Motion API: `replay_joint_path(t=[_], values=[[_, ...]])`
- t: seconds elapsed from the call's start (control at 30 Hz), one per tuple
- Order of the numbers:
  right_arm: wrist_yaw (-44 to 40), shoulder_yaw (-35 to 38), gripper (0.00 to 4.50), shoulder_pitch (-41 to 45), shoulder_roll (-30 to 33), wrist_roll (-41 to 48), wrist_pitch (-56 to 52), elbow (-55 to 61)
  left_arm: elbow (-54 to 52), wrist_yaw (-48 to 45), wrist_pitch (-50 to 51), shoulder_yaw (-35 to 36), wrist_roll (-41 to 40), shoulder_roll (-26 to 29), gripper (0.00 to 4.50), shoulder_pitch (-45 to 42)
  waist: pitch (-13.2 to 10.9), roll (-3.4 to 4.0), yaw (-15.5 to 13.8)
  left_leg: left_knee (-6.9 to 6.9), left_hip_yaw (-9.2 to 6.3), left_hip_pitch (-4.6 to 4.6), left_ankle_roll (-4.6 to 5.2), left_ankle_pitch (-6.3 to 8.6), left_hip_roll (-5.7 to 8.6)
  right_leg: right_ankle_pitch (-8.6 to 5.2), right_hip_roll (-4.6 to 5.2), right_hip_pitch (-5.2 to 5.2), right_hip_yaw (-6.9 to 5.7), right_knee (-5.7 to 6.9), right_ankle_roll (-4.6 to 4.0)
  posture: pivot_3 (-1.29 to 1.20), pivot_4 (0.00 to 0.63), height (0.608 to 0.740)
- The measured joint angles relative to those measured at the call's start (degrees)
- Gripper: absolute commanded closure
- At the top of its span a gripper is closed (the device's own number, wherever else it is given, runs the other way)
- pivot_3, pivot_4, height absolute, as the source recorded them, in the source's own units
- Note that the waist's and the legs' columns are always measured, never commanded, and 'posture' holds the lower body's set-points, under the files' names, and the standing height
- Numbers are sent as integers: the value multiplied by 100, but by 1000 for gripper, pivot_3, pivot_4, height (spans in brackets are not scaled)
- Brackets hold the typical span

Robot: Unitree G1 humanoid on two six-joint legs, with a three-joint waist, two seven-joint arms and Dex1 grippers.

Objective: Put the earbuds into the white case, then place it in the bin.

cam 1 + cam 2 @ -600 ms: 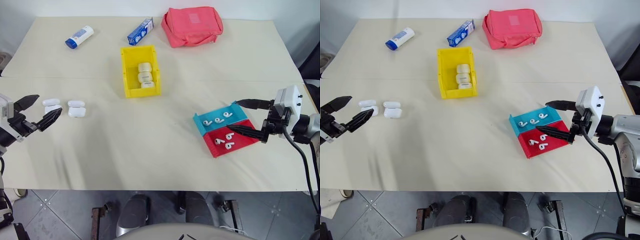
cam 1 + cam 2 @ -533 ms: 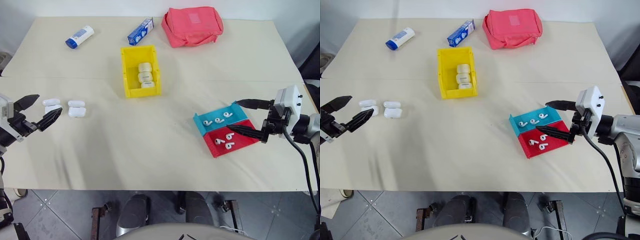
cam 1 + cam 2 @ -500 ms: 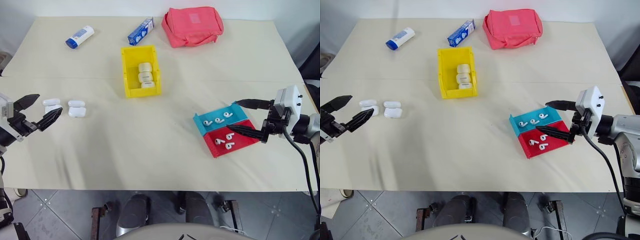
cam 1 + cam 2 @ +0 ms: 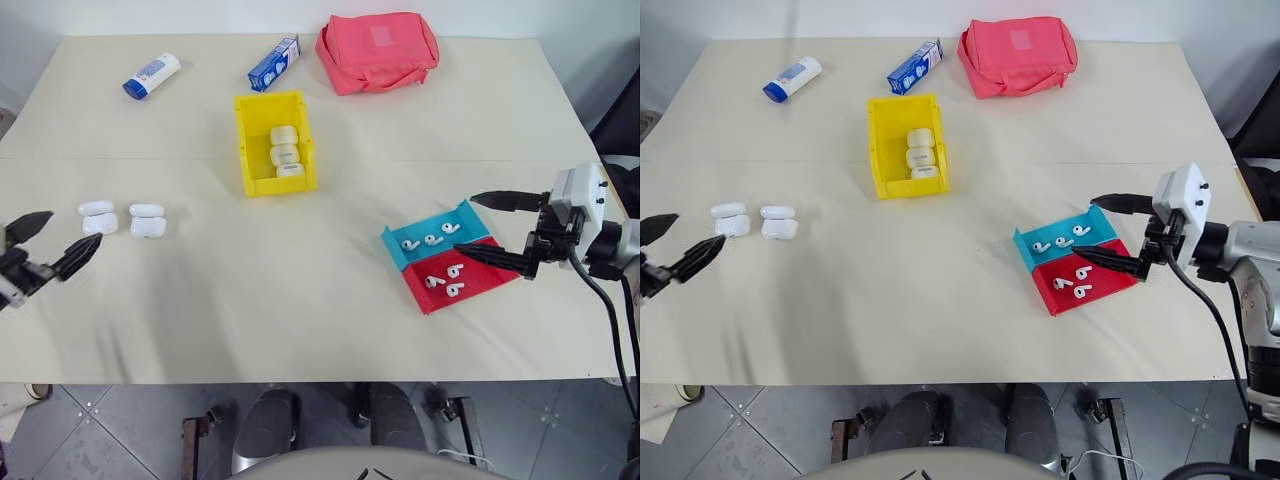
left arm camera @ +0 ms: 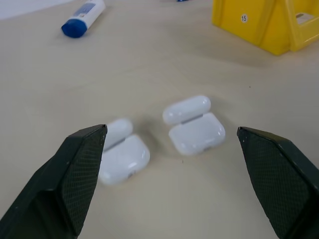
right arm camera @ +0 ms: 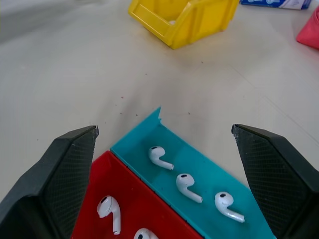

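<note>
Left gripper (image 4: 48, 243) spread wide, empty, two open white cases (image 5: 195, 125) on table just ahead of its tips. Right gripper (image 4: 1102, 232) likewise wide open, hovering beside trays holding earbuds (image 6: 188, 184). Yellow bin (image 4: 254, 150) well apart

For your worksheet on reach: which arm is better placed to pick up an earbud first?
Probably the right: its open pincer hangs at the teal tray holding earbuds; the left pincer faces the white cases.
</note>
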State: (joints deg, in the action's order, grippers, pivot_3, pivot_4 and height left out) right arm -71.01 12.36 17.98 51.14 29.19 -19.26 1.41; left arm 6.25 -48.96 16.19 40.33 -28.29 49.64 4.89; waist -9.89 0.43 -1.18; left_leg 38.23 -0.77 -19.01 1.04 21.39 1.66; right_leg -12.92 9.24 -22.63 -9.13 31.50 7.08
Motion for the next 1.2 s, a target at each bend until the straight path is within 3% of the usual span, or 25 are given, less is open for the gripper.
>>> replay_joint_path(t=[0.23,0.37,0.47,0.57,0.73,0.87,1.2], values=[[-153,-249,0,365,-51,-59,155,-161,-57,-62,56,250,-7,0,59,327,-1,-1,-55,5,-13,-7,-1,3,4,5,5,0,3,-1,-11,0,150,740],[-209,-425,0,677,-152,-93,195,-225,-602,232,547,71,0,62,59,191,-1,-4,-38,3,-15,-12,-2,5,3,5,2,-3,6,-2,-11,0,150,740],[-285,-559,0,906,-236,-113,254,-353,-1270,766,1533,-385,11,345,59,-192,-3,-11,-41,4,-16,-10,-2,4,5,5,0,2,8,1,-12,0,150,740],[-367,-666,0,1091,-264,-152,309,-436,-1878,1474,3342,-1110,-47,965,59,-1082,-9,-15,-37,5,-17,-6,3,-1,10,6,-4,3,6,6,-11,0,150,740],[-440,-751,0,1090,-307,-178,350,-526,-2451,2224,5648,-2005,-221,1078,59,-2462,-9,-14,-6,1,-3,0,25,-17,5,6,-16,2,11,6,-11,0,150,740],[-488,-756,0,1079,-324,-202,388,-571,-2153,2775,7309,-2856,-234,988,59,-3665,-9,-20,-16,4,2,5,8,-21,-19,6,-45,3,15,7,-11,0,150,740],[-524,-751,0,972,-379,-200,401,-508,39,4182,7630,-3716,-343,513,59,-5416,-11,-25,-22,5,6,13,-16,-22,-38,3,-65,2,22,7,-16,0,150,740]])
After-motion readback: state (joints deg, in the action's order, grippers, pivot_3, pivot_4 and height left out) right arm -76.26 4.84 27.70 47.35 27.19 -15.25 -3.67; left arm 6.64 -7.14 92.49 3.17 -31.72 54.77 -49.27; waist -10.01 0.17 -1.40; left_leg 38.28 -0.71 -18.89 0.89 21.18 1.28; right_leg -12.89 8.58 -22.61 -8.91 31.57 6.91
